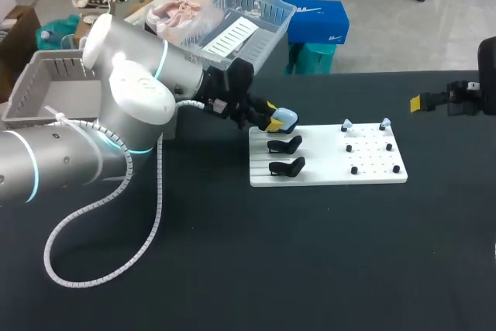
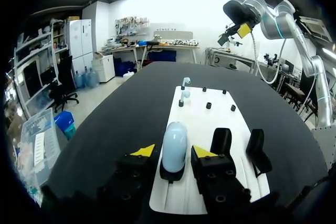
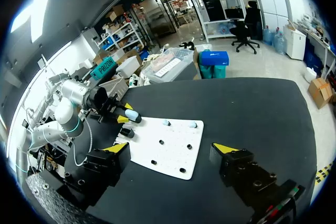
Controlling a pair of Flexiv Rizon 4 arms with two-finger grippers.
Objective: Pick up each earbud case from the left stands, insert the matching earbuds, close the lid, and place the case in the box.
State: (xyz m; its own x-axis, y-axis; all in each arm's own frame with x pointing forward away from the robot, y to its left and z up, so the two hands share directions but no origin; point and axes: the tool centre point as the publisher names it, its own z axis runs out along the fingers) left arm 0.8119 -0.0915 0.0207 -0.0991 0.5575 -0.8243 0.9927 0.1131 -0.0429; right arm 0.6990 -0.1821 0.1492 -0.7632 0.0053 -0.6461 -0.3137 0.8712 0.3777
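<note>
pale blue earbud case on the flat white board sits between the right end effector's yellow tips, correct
Wrong arm: the pale blue earbud case on the flat white board sits between the left end effector's yellow tips, as the left wrist view shows.

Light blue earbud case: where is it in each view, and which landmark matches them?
Head view: the light blue earbud case sits at the white board's far left corner.
Left wrist view: the case is between the left gripper's fingers, over the board.
Right wrist view: small, at the board's corner by the left gripper.
Shared landmark: the white board.
</note>
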